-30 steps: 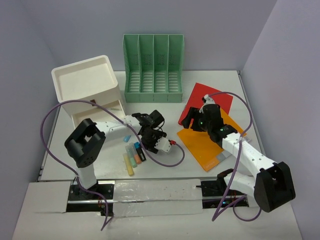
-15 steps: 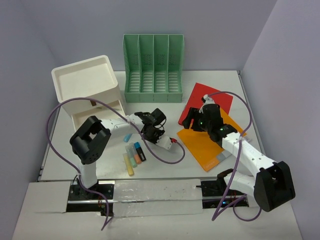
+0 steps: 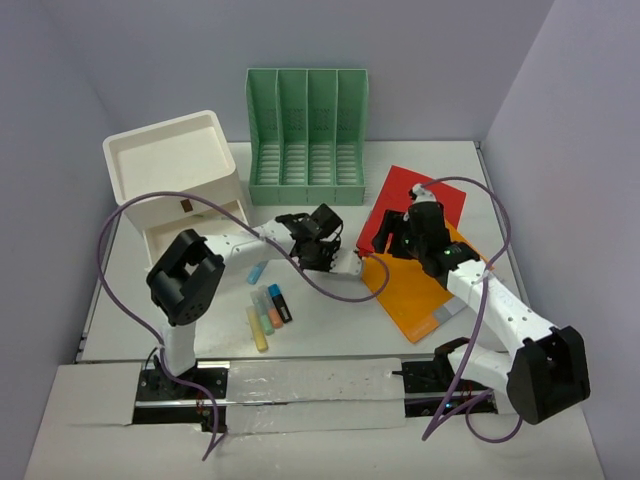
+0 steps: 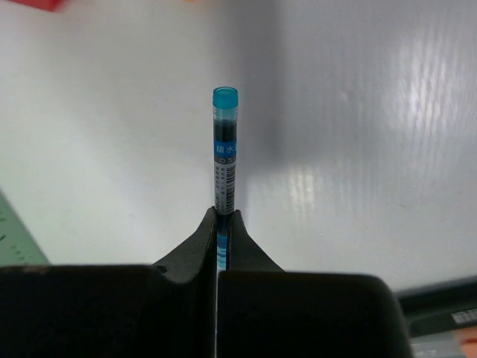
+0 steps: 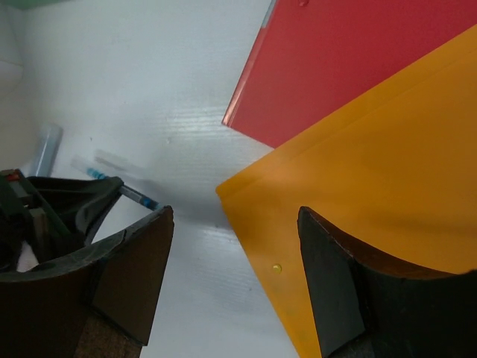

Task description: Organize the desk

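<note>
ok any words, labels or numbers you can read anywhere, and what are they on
Nothing can be quoted with confidence.
blue-capped ink tube in the left gripper: blue label with two white Chinese characters, too blurred to quote; barcode and fine print, too small to read.
highlighters, red folder, orange folder, green file holder: no text visible.

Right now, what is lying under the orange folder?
The orange folder overlaps the near corner of the red folder. Whatever else lies under it is covered.
</note>
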